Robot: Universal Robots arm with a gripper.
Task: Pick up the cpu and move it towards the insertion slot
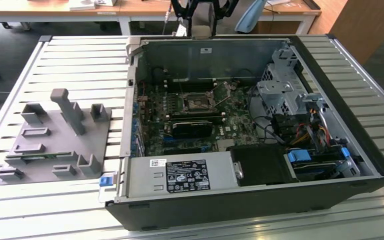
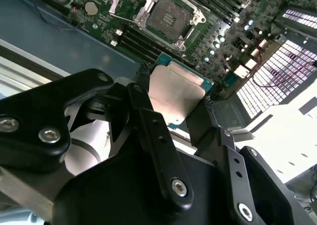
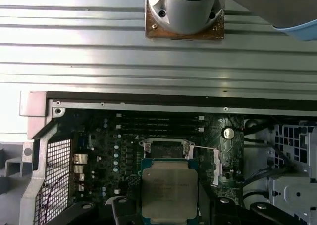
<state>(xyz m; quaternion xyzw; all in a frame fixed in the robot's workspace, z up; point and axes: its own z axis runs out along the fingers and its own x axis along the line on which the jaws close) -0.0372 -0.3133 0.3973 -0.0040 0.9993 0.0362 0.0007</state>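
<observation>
Silvery cpu (image 2: 178, 93) clamped flat in gripper (image 2: 174, 92), hanging above case's back wall, short of insertion slot (image 2: 168, 18); best kept level, edges squared to frame

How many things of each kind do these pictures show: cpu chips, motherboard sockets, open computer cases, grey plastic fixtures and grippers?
cpu, held in the gripper: 1
insertion slot, with no chip in it: 1
computer case, open: 1
grey fixture, beside the case: 1
gripper: 1
Total: 5
</observation>
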